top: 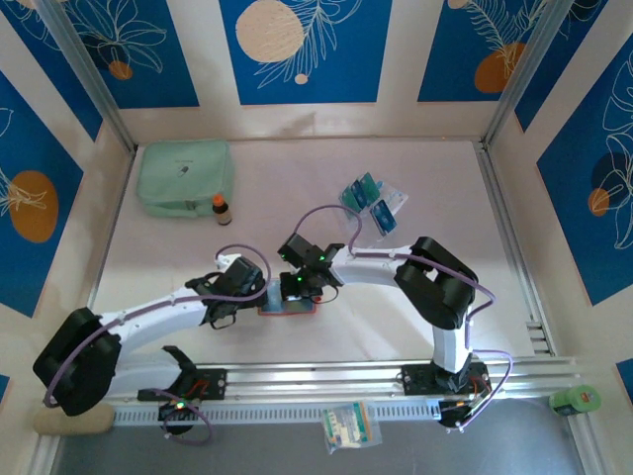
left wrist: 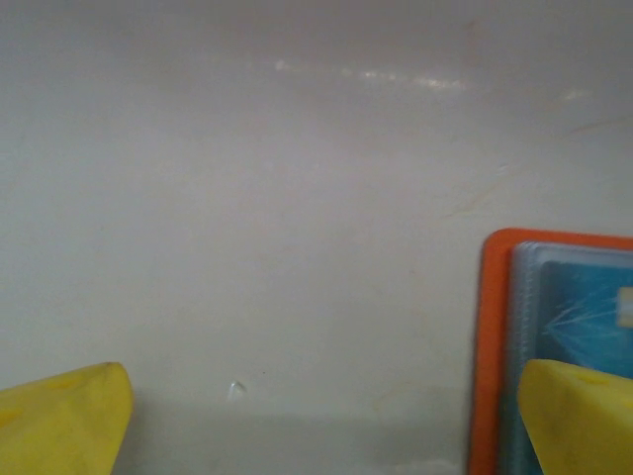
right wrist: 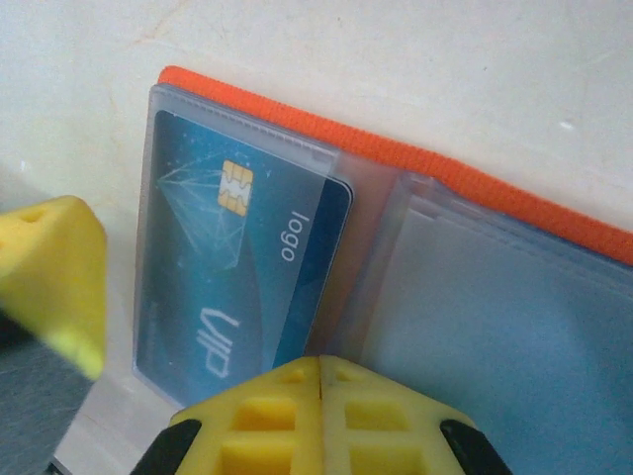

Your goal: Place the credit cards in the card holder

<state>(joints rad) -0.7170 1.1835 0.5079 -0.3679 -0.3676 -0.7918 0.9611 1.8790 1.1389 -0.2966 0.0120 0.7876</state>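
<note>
A mint-green zip pouch [top: 185, 178] lies at the far left of the desk [top: 415, 173], with a small orange-capped bottle [top: 220, 208] just beside its near right corner. The loose credit cards [top: 374, 203], teal and blue, sit in a small heap to the far right of centre, well apart from both arms. A white-and-blue sachet packet [top: 348, 426] rests at the near edge below the rail, and a green round object [top: 576, 400] sits at the near right corner. The right arm lies between the heap of cards and the card holder [top: 287, 308], which is open and flat at mid-desk between the two wrists.

In the right wrist view, a blue card [right wrist: 237, 267] sits in the holder's left clear pocket. It bears a gold chip and the words "logo" and "VIP". The pocket to its right looks pale and carries no legible print.

The left claw [left wrist: 316, 426] is spread wide with nothing in it; one of its yellow fingers [left wrist: 579, 416] hangs over the holder's left pocket, the other over bare desk. The right claw [right wrist: 319, 416] is fully closed, fingertips pressed together at the holder's near edge by the middle fold. Whether it pinches the plastic I cannot tell.
</note>
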